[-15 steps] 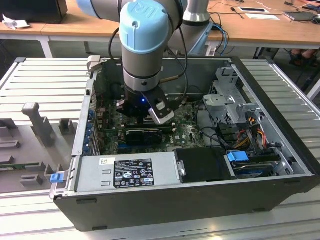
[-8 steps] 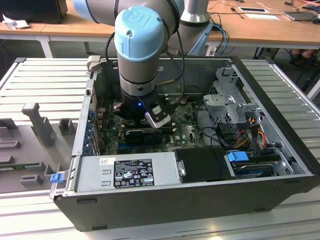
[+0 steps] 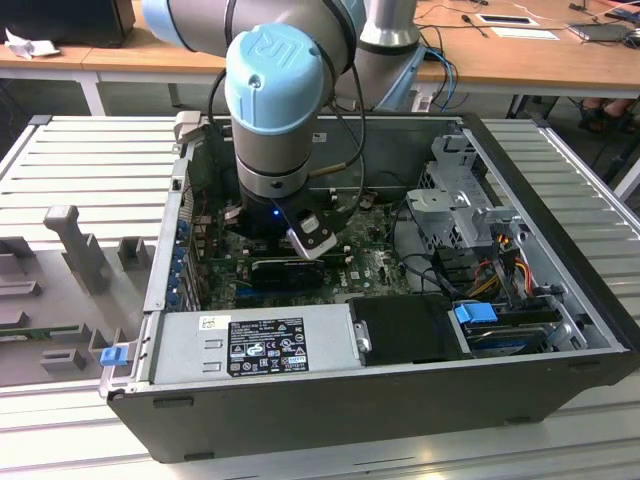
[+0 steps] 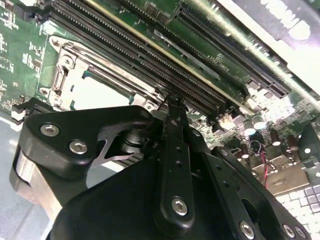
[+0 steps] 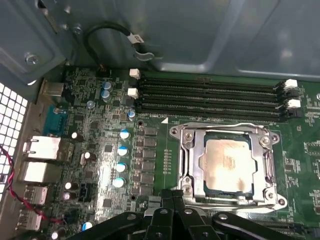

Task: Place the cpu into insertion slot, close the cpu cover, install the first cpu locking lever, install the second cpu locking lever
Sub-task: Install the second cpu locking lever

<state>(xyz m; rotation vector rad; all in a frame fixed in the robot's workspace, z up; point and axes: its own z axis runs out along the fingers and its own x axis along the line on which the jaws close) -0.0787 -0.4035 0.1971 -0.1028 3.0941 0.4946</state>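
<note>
In the first wrist view the cpu (image 5: 227, 164), a pale beige square, lies in the insertion slot (image 5: 210, 191) on the green board. The cpu cover (image 5: 265, 165), a silvery frame with a large window, lies flat over the chip's edges. A thin wire lever (image 5: 220, 125) runs along the cover's side nearest the memory slots. My gripper (image 5: 174, 197) is shut with nothing in it, its black tips just beside the socket's near edge. The second wrist view shows the same socket (image 4: 65, 70) past a fingertip (image 4: 172, 107). In the exterior view the arm's wrist (image 3: 270, 190) reaches down into the case.
Long black memory slots (image 5: 210, 95) run beside the socket. Capacitors (image 5: 121, 150) and rear ports (image 5: 40, 150) stand on the socket's other side. The open case (image 3: 330, 395) holds a power supply (image 3: 260, 345), a drive cage (image 3: 460, 185) and cables (image 3: 500, 255).
</note>
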